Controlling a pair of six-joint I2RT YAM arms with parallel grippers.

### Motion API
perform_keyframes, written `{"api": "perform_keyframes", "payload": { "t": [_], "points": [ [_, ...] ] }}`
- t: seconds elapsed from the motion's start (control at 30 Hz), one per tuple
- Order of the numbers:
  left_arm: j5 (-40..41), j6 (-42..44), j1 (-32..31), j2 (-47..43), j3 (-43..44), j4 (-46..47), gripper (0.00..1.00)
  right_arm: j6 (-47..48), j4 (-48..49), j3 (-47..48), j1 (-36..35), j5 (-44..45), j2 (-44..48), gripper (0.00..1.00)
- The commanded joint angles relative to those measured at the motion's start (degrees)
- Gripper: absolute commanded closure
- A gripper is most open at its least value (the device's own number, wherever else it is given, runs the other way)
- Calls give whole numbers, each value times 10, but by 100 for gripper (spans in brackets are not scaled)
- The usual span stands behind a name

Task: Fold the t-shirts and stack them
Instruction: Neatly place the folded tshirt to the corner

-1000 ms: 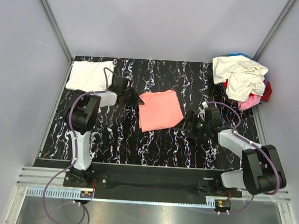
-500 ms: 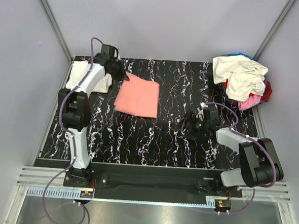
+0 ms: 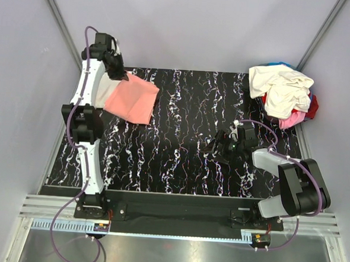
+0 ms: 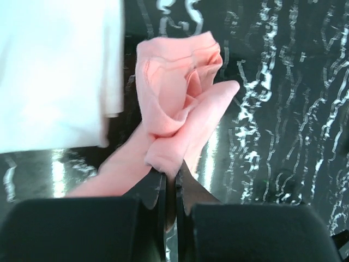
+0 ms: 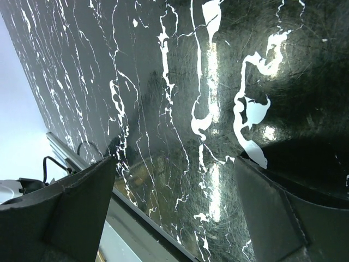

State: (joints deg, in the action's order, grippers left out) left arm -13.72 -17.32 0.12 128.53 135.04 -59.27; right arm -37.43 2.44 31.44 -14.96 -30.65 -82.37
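Note:
My left gripper (image 3: pixel 120 73) is shut on an edge of the folded salmon-pink t-shirt (image 3: pixel 132 99) and holds it at the table's far left, partly over the folded white t-shirt (image 3: pixel 104 86). In the left wrist view the pink cloth (image 4: pixel 177 98) bunches out of the shut gripper (image 4: pixel 170 177), with the white shirt (image 4: pixel 54 71) to its left. My right gripper (image 3: pixel 214 147) is open and empty, low over the table right of centre. A heap of unfolded t-shirts (image 3: pixel 284 93), cream on top with red, bright pink and blue beneath, lies at the far right corner.
The black marbled tabletop (image 3: pixel 193 126) is ringed by grey walls. The right wrist view shows only tabletop (image 5: pixel 180 109) and the table's near metal edge (image 5: pixel 131 213) between my spread fingers.
My left arm has carried the salmon-pink t-shirt from the table's middle to the far left, over the white shirt. My right gripper has stayed low right of centre, barely moving.

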Motion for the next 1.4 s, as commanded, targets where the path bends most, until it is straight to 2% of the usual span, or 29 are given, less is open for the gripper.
{"api": "perform_keyframes", "payload": {
  "t": [0.0,0.3,0.53,1.13,1.37],
  "points": [
    [-12,24,29,-18,41,-1,98,2,21,13,-3,-7,-3,5],
    [-22,29,44,-43,68,43,99,-1,27,15,-3,-13,-13,5],
    [-3,21,46,-71,65,99,96,0,28,17,-3,-18,-20,5],
    [-25,27,76,-101,70,120,92,2,32,20,-3,-24,-30,6],
    [-33,23,88,-118,57,124,94,2,32,21,-3,-26,-34,6]
  ]
}}
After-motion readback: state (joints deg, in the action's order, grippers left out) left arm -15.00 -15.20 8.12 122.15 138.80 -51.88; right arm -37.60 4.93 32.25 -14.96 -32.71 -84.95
